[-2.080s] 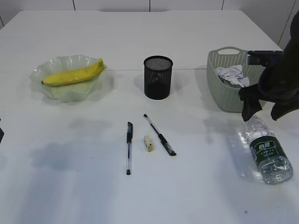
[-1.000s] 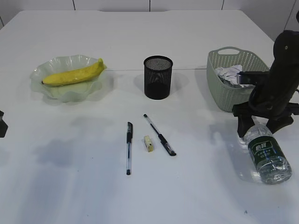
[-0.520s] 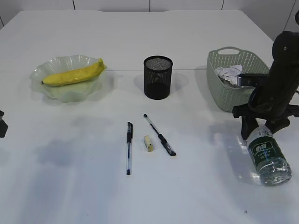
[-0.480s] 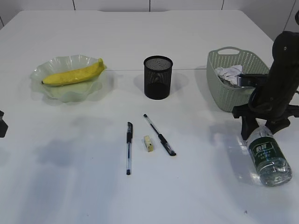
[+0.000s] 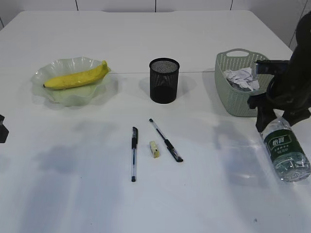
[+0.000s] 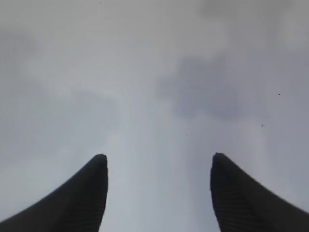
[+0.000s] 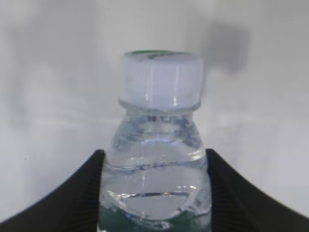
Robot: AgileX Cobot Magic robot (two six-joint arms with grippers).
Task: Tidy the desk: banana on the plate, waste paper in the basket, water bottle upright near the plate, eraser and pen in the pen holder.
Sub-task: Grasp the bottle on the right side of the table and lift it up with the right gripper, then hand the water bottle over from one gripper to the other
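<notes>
While the water bottle (image 5: 286, 153) lay flat on the desk (image 5: 194, 194) half a second ago, its cap end now sits higher and further right, tucked under the right gripper (image 5: 274, 116), with its base tilted toward the near right edge. From the right wrist view, the two black fingers (image 7: 72, 193) press against both sides of the bottle's clear shoulder just below the white cap (image 7: 161, 79), so the jaws are clamped on the water bottle. The right arm has also shifted up and to the right, now overlapping the near corner of the sage-green basket (image 5: 231, 85), where the crumpled waste paper (image 5: 241, 77) lies inside.

Nothing else has moved. The banana (image 5: 75, 77) rests in the pale green plate (image 5: 46, 92), the black mesh pen holder (image 5: 164, 80) stands mid-desk, and two pens (image 5: 133, 153) flank the eraser (image 5: 154, 149) in front of it. The left gripper (image 6: 157, 193) hangs with jaws apart over bare tabletop, holding nothing.
</notes>
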